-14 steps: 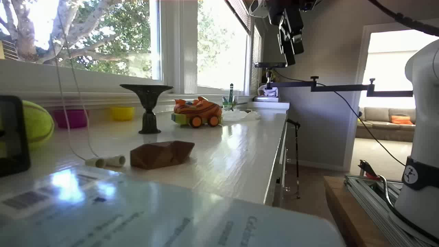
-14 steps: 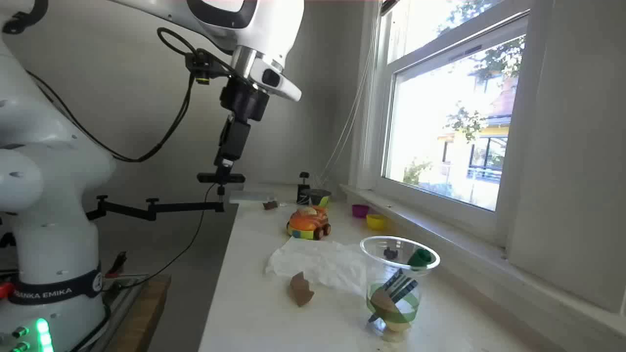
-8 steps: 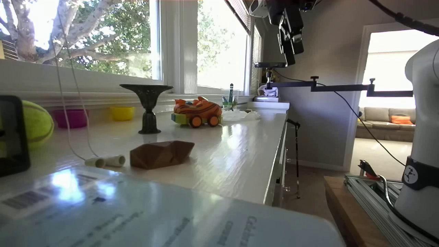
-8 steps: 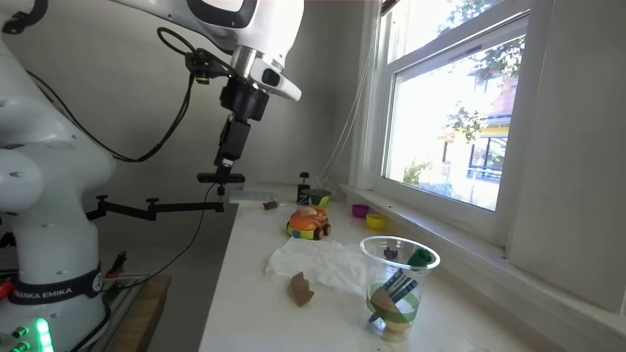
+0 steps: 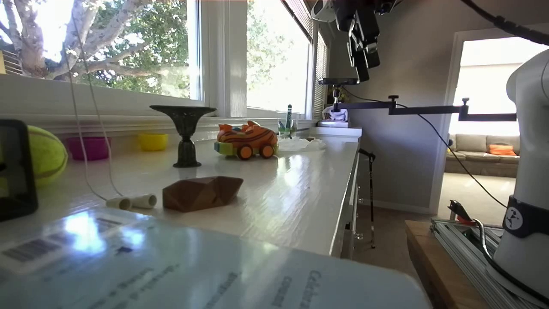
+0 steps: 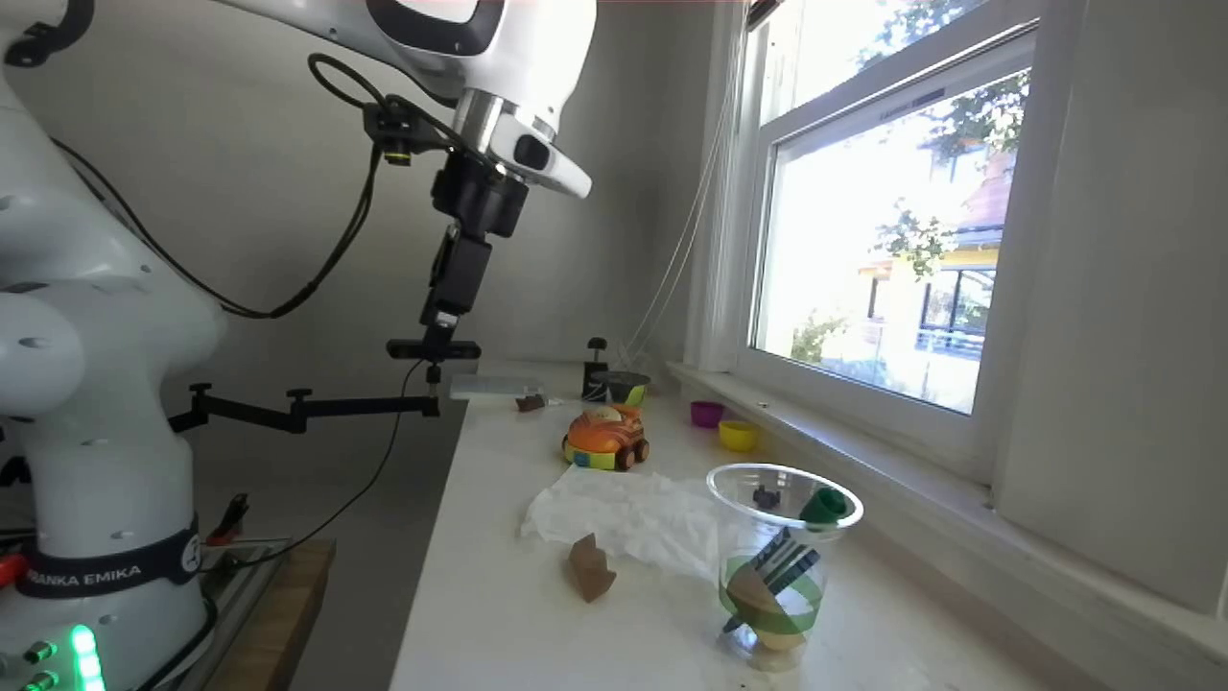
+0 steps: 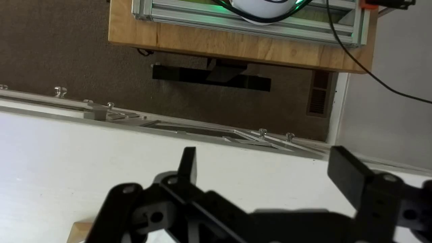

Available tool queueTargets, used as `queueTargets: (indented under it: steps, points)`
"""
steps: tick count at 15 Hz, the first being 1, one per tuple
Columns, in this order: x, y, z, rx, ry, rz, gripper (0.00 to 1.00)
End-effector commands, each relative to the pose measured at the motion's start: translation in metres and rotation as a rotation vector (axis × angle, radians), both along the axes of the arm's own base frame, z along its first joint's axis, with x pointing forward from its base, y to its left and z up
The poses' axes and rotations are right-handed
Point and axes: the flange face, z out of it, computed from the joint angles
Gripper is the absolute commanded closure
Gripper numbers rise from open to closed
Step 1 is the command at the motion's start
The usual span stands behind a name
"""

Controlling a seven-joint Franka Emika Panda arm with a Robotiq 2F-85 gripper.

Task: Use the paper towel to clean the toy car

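Observation:
The orange toy car (image 5: 247, 139) stands on the white counter; it also shows in an exterior view (image 6: 606, 434). The white paper towel (image 6: 619, 513) lies crumpled and flat beside the car; a low part of it shows in an exterior view (image 5: 302, 144). My gripper (image 5: 362, 73) hangs high above the counter's front edge, apart from car and towel; it also shows in an exterior view (image 6: 441, 321). In the wrist view my gripper's fingers (image 7: 265, 158) are spread wide with nothing between them. The car is out of the wrist view.
A clear plastic cup (image 6: 731, 547) holding small items and a brown piece (image 6: 589, 568) are near the towel. A dark goblet (image 5: 186, 133), a brown faceted block (image 5: 201, 195), a purple cup (image 5: 90, 148) and a yellow cup (image 5: 153, 142) stand around the car. A black mount arm (image 5: 422, 108) crosses beside the counter.

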Motion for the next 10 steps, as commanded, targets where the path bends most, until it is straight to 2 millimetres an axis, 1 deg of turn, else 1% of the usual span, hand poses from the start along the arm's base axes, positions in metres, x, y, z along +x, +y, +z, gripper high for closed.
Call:
queueTargets:
  steps: [1, 3, 5, 7, 10]
  points:
    - [0.008, -0.002, -0.008, -0.011, -0.039, -0.046, 0.0]
    - [0.025, -0.008, -0.018, -0.005, -0.109, -0.098, 0.0]
    - [0.047, -0.014, -0.03, -0.037, -0.208, -0.131, 0.0]
    - [0.074, -0.019, -0.046, -0.059, -0.284, -0.183, 0.0]
    - [0.112, -0.026, -0.074, -0.092, -0.339, -0.256, 0.0]
